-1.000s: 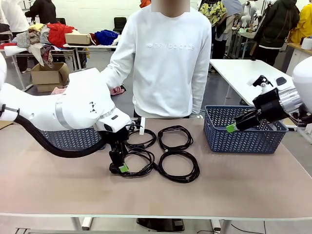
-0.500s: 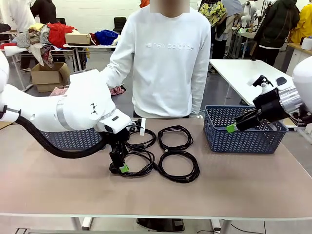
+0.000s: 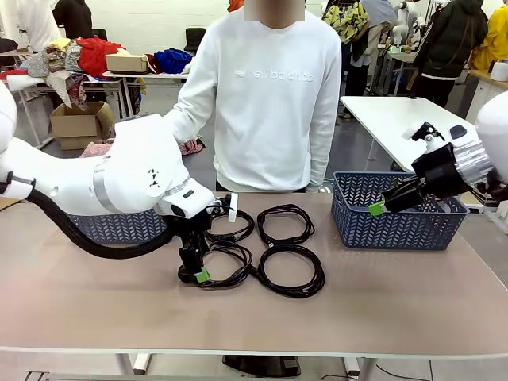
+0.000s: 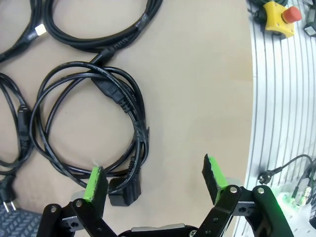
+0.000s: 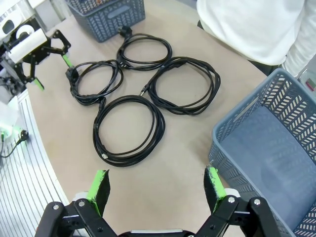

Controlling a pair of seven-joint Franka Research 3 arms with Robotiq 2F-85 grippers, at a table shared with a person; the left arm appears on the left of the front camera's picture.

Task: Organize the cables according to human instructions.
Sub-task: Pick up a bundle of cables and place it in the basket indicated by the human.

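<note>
Altogether four coiled cables (image 5: pixel 159 126), two baskets (image 3: pixel 397 226); left fingers (image 4: pixel 96 182) and right fingers (image 5: pixel 100 190) apart.

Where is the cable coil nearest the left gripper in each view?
Front view: coil, near-left of the four, at the left gripper.
Left wrist view: coil centre-left, chunky plug beside one finger.
Right wrist view: coil upper left.
Shared landmark: the open left gripper at its plug.

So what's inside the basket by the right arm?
The blue basket shows a bare floor with nothing lying in it; its corner past the picture's edge is unseen.
</note>
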